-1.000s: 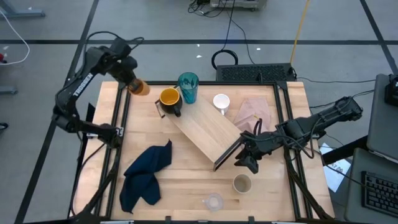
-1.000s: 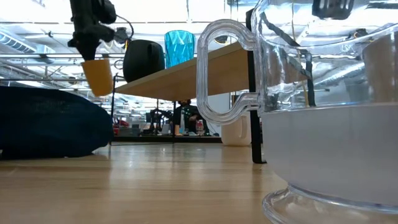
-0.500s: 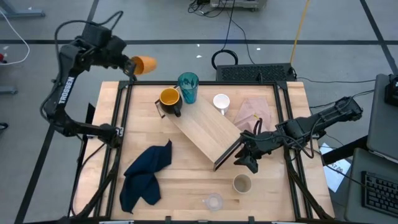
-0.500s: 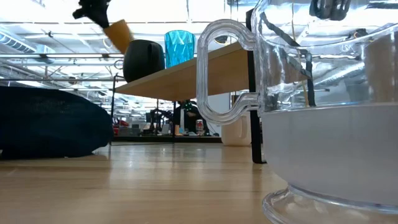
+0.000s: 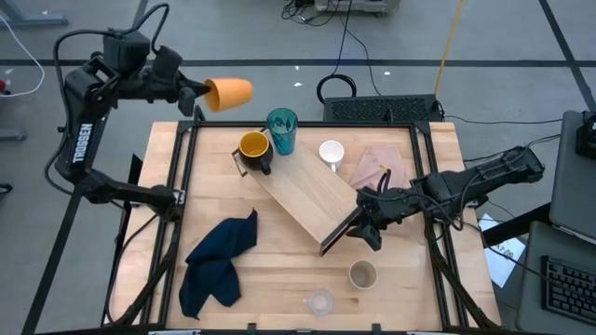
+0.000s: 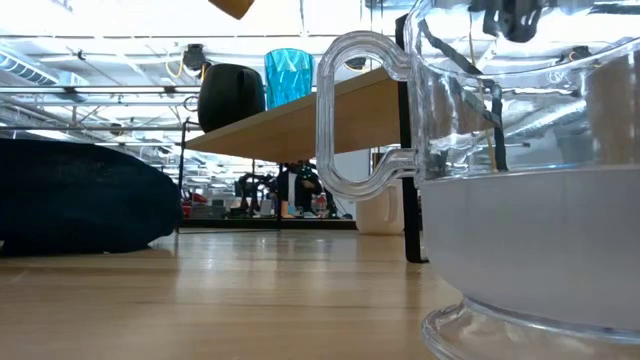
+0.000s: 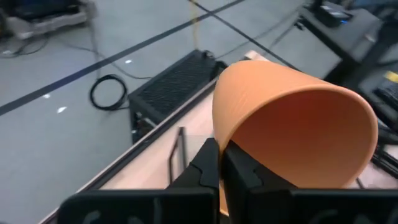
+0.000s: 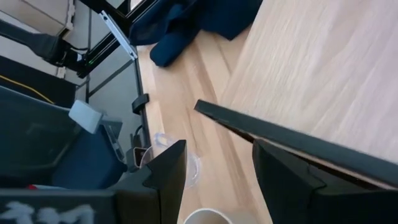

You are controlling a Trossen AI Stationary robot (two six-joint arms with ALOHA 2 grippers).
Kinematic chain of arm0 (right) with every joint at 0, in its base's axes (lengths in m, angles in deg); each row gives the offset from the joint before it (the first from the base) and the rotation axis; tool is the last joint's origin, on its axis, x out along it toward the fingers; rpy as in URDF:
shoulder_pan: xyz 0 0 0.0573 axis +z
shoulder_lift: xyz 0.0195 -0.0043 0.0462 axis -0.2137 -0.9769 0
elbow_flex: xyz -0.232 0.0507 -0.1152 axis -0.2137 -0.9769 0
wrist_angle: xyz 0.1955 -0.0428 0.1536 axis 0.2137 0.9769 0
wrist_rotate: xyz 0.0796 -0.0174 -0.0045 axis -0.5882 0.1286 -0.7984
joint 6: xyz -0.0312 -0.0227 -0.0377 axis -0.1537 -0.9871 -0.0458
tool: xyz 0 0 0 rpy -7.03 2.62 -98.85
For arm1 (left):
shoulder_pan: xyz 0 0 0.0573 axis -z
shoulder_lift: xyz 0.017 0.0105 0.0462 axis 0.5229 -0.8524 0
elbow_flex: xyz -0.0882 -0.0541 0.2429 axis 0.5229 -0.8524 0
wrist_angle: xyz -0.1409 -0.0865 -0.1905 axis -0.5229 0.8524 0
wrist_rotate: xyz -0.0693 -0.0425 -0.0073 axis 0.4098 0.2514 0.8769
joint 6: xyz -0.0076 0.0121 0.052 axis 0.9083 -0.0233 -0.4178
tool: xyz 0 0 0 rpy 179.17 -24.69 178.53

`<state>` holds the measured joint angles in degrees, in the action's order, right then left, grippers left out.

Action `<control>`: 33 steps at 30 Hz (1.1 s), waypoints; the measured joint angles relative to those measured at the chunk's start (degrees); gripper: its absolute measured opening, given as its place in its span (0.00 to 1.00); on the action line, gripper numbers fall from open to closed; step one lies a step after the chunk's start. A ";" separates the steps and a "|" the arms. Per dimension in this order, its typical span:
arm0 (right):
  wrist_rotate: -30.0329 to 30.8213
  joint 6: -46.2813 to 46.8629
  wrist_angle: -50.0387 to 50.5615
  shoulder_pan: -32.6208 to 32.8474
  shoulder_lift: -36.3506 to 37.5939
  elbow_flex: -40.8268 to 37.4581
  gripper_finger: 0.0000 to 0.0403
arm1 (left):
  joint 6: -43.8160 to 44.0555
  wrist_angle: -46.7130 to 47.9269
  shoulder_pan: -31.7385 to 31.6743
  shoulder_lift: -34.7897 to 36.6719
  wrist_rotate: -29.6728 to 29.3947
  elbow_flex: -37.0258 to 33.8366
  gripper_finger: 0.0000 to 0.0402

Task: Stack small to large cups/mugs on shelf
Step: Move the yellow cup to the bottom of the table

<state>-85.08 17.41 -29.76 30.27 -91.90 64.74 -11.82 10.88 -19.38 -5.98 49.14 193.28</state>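
Observation:
My left gripper (image 5: 199,93) is raised high over the table's far left corner, shut on the small orange cup (image 5: 229,93), which lies on its side in the air. The light-wood shelf (image 5: 305,194) stands slanted across the table's middle. By its far end stand the black mug with a yellow-orange inside (image 5: 253,147), the teal tumbler (image 5: 281,130) and the white mug (image 5: 331,152). My right gripper (image 5: 361,233) is open, right at the shelf's dark near-right end support (image 8: 273,138), with nothing between its fingers. The beige-grey cup (image 5: 362,274) and the small clear cup (image 5: 319,302) stand near the front edge. My left gripper pinches the orange cup's wall at the rim (image 7: 225,144), one finger inside the mouth and one outside. The fingers come slanting down from the table's left. The cup is lifted clear, tipped on its side, with its mouth toward the gripper and its base toward the right.
A dark blue cloth (image 5: 219,262) lies at the near left and a pinkish cloth (image 5: 377,167) at the far right beside the shelf. Black frame rails (image 5: 182,186) run along both table sides. In the low view the clear cup (image 6: 520,200) fills the foreground.
My left gripper has risen well above the table's far left corner and tipped from pointing down to a slant. The orange cup went up with it and turned from upright onto its side. My right gripper has swung slightly toward the shelf's end.

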 joint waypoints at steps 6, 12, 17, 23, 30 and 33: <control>-0.04 -0.10 0.02 -0.72 0.00 -0.01 0.43 | 1.61 -0.23 5.67 -0.04 -1.81 0.23 0.00; -0.11 -0.49 0.18 -0.72 0.00 -0.01 0.43 | 4.13 -0.17 12.42 -0.04 -1.28 0.23 0.00; -0.11 -1.04 1.47 -0.72 0.00 -0.01 0.43 | 8.09 -0.18 20.18 -0.04 -1.07 0.23 0.00; 1.20 -3.16 2.47 -1.28 0.00 -0.02 0.43 | 14.12 -0.20 30.98 -0.04 -1.50 0.23 0.00; 1.36 -7.25 2.47 -3.78 0.00 -0.02 0.43 | 23.92 0.01 44.93 -1.12 -6.71 0.23 0.00; 1.38 -9.05 2.47 -5.20 0.00 -0.02 0.43 | 27.59 0.41 51.24 -2.55 -10.35 0.23 0.00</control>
<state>-83.70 8.36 -27.29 25.07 -91.90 64.72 15.77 11.29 31.87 -8.53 38.79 193.51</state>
